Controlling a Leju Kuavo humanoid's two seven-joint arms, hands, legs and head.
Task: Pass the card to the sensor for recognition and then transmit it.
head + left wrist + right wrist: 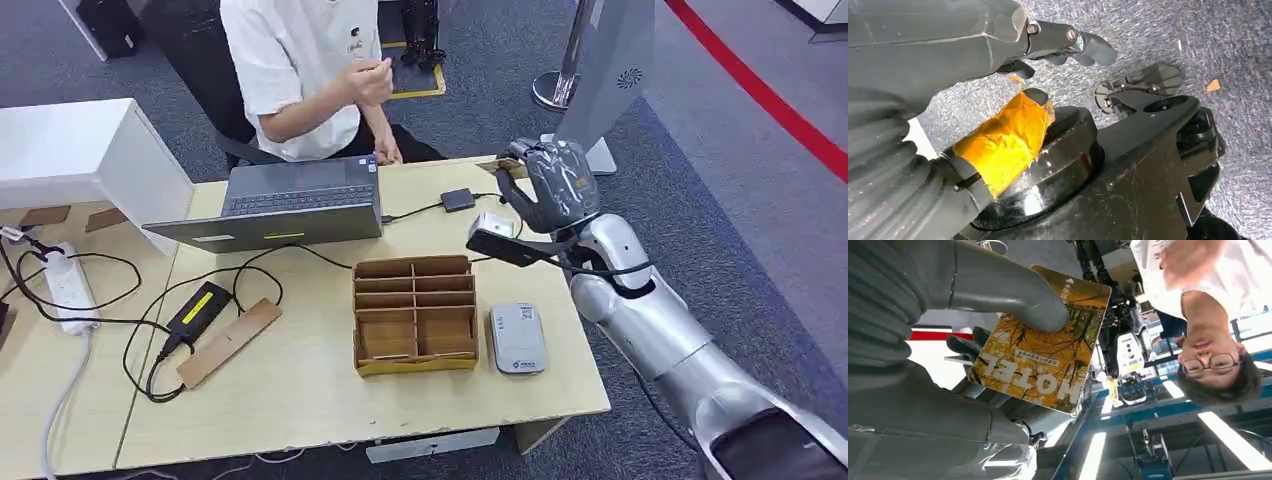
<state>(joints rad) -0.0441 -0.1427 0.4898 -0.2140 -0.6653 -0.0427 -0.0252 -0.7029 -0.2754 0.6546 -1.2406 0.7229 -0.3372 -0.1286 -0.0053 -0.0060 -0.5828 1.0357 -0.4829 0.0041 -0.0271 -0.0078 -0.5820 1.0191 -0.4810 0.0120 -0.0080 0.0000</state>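
The right hand [553,185] is raised above the far right corner of the wooden table [300,400], beyond the cardboard organizer [415,313]. It holds the hotel key card [1043,340], an orange card printed with autumn trees and the word HOTEL. In the right wrist view the thick grey thumb [1013,295] presses on the card's printed face and darker fingers [960,347] back it from behind, so the card is pinched flat between them. From the head view only a thin tan edge of the card [508,167] shows at the fingertips, pointing toward the person in a white shirt [300,60] seated behind the table.

The grey card reader [516,338] lies flat on the table just beside the organizer, on its right, well below and nearer than the raised hand. A laptop [290,205] sits beyond the organizer to its left, and a black power adapter [198,308] lies left of the organizer.

The left hand [998,65] hangs over grey carpet; its dark fingers are curled partway with nothing between them, and yellow tape [1003,140] wraps one digit.
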